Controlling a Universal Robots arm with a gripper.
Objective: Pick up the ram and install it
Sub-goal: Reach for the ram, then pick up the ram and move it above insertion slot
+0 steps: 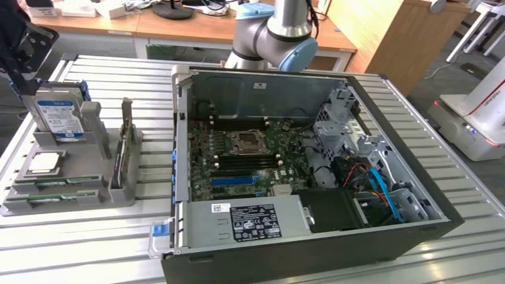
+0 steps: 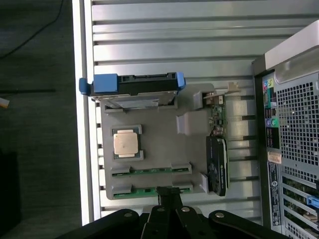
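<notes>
Ram (image 1: 55, 202) (image 2: 139, 190) – thin, narrow green board – stands on its long edge in the outer slot of a grey moulded holder (image 1: 126, 195) (image 2: 164, 149). A second green stick (image 1: 59, 183) (image 2: 149, 171) sits in the slot just beside it. Gripper (image 2: 169, 190), black with jointed links, hangs over that end of the holder with its fingertips pressed together and nothing between them. On the same holder are a square silver processor (image 1: 45, 163) (image 2: 124, 143), an upright blue-labelled hard drive (image 1: 59, 115) (image 2: 134, 84) and a black-shrouded card (image 1: 125, 142) (image 2: 217, 164) standing on edge. Beside the holder is an open metal computer case (image 1: 316, 254) (image 2: 294, 124) – green motherboard (image 1: 229, 165) exposed inside. Both rest on a ribbed aluminium table (image 1: 79, 248) (image 2: 174, 30).
</notes>
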